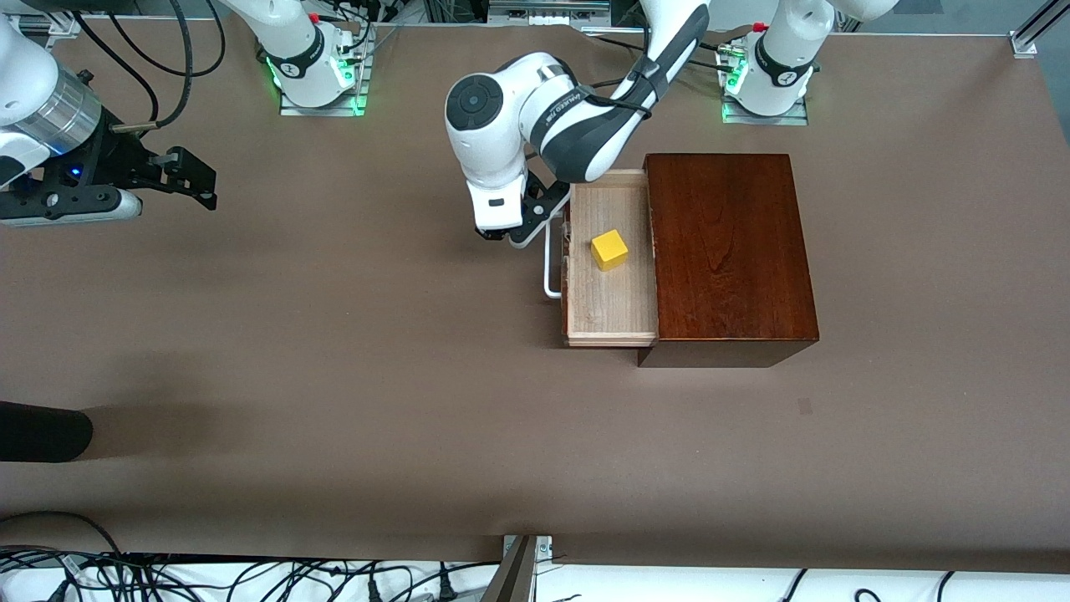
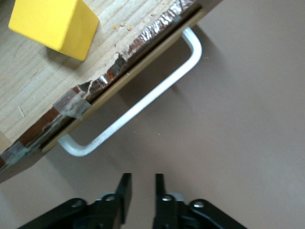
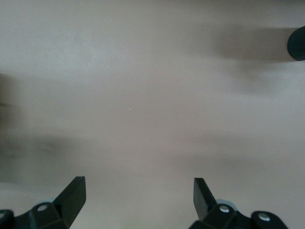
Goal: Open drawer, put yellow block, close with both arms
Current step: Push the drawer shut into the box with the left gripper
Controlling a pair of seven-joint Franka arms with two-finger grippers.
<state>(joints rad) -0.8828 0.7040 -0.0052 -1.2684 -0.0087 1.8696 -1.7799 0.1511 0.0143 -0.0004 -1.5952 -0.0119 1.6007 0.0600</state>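
The drawer [image 1: 610, 301] stands pulled out of the dark reddish-brown box [image 1: 727, 251] toward the right arm's end, its pale tray showing. The yellow block [image 1: 609, 249] rests in the tray; in the left wrist view the yellow block [image 2: 52, 21] sits on the tray floor [image 2: 43, 81]. My left gripper [image 1: 514, 238] hovers just outside the white handle [image 1: 549, 267]. Its fingertips [image 2: 141, 177] are drawn almost together, nothing between them, short of the handle [image 2: 143, 107]. My right gripper [image 1: 205, 180] waits open over bare table at the right arm's end, its fingertips [image 3: 138, 183] wide apart.
A black rounded object [image 1: 42, 431] pokes in at the table's edge at the right arm's end and shows as a black rounded object [image 3: 296, 43] in the right wrist view. Cables [image 1: 251, 577] and a metal bracket [image 1: 522, 568] run along the table's near edge.
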